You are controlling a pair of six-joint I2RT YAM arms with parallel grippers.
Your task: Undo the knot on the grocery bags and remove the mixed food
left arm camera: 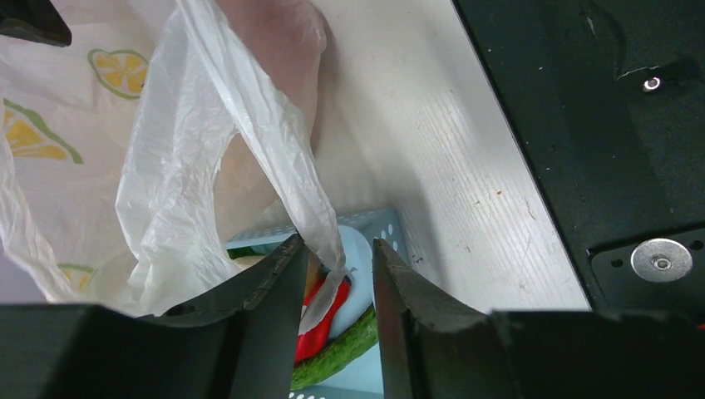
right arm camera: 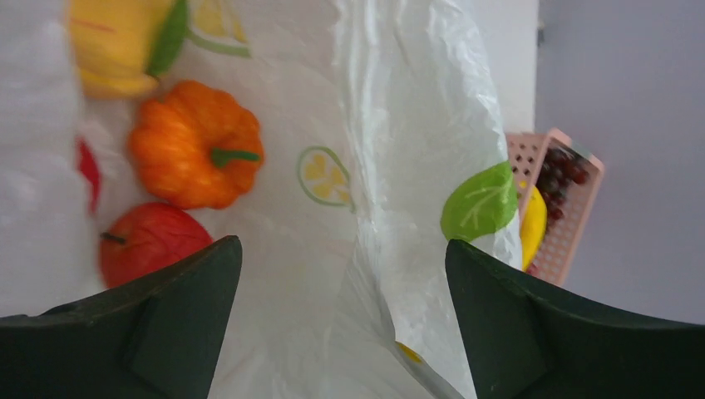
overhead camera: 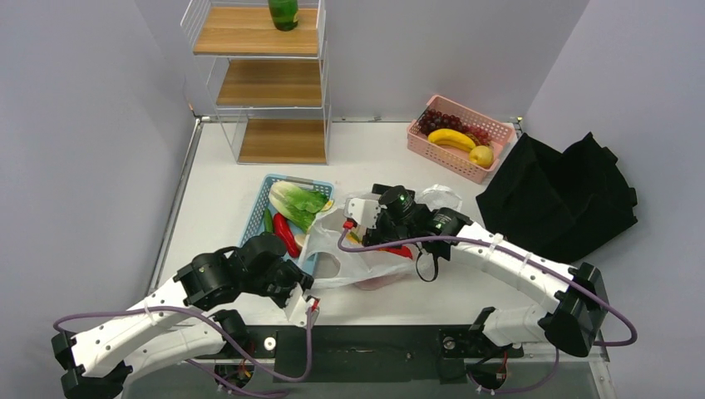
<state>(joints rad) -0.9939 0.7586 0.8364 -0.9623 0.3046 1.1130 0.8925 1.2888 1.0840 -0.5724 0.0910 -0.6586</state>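
The grocery bag [overhead camera: 349,268], thin white plastic printed with citrus slices, lies at the table's middle with its mouth loose. Through the plastic in the right wrist view I see mixed food: an orange pumpkin [right arm camera: 195,154], a red apple [right arm camera: 150,243] and a yellow pepper with a green stem [right arm camera: 125,37]. My right gripper [right arm camera: 342,243] hangs wide open over the bag [right arm camera: 416,125], with a fold of plastic between its fingers but not pinched. My left gripper [left arm camera: 337,243] is at the bag's near left corner. A strip of the bag's handle [left arm camera: 316,208] hangs in its gap against one finger, jaws apart.
A blue basket [overhead camera: 259,199] with lettuce, red pepper [left arm camera: 320,324] and cucumber [left arm camera: 341,353] touches the bag's left side. A pink basket [overhead camera: 499,133] with banana and grapes stands at the back right, a black tote [overhead camera: 557,195] at the right, a wire shelf [overhead camera: 266,83] at the back.
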